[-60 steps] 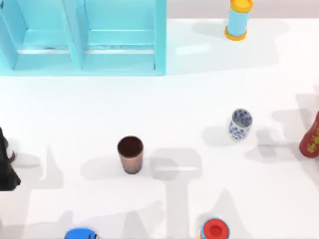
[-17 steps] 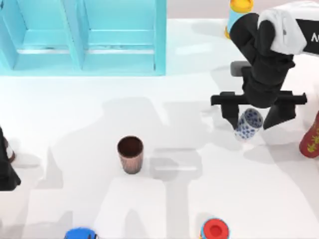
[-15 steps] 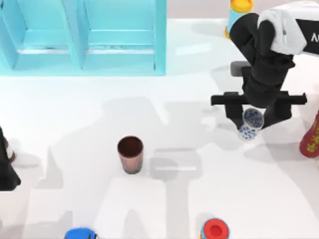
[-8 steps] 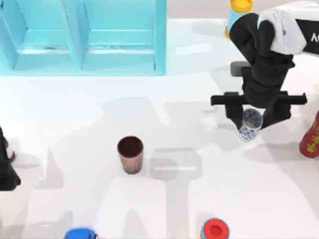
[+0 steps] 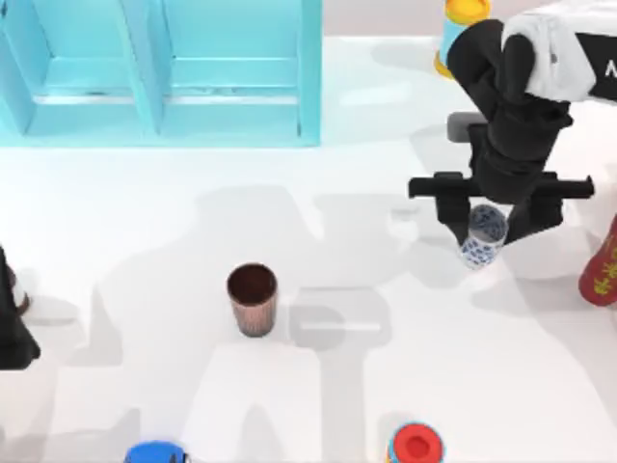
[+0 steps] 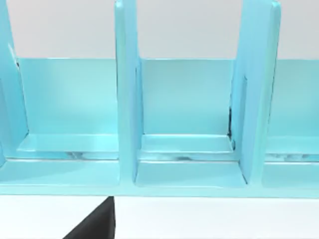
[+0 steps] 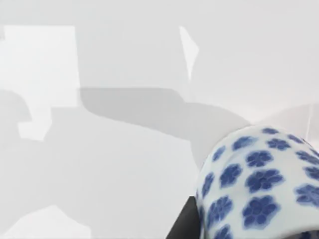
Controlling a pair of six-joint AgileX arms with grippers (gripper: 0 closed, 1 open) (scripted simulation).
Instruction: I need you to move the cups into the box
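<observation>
The right gripper (image 5: 485, 234) is pinching the white and blue cup (image 5: 482, 236) far from the box (image 5: 308, 87), while the brown cup (image 5: 253, 299) is waiting untouched on the table (image 5: 145, 222).

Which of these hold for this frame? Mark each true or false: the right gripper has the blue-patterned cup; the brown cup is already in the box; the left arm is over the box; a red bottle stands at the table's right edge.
1. The right gripper is shut on the blue-patterned cup. True.
2. The brown cup is already in the box. False: it stands upright on the table, nearer the front, apart from the box.
3. The left arm is over the box. False: it is parked at the table's left edge.
4. A red bottle stands at the table's right edge. True.
</observation>
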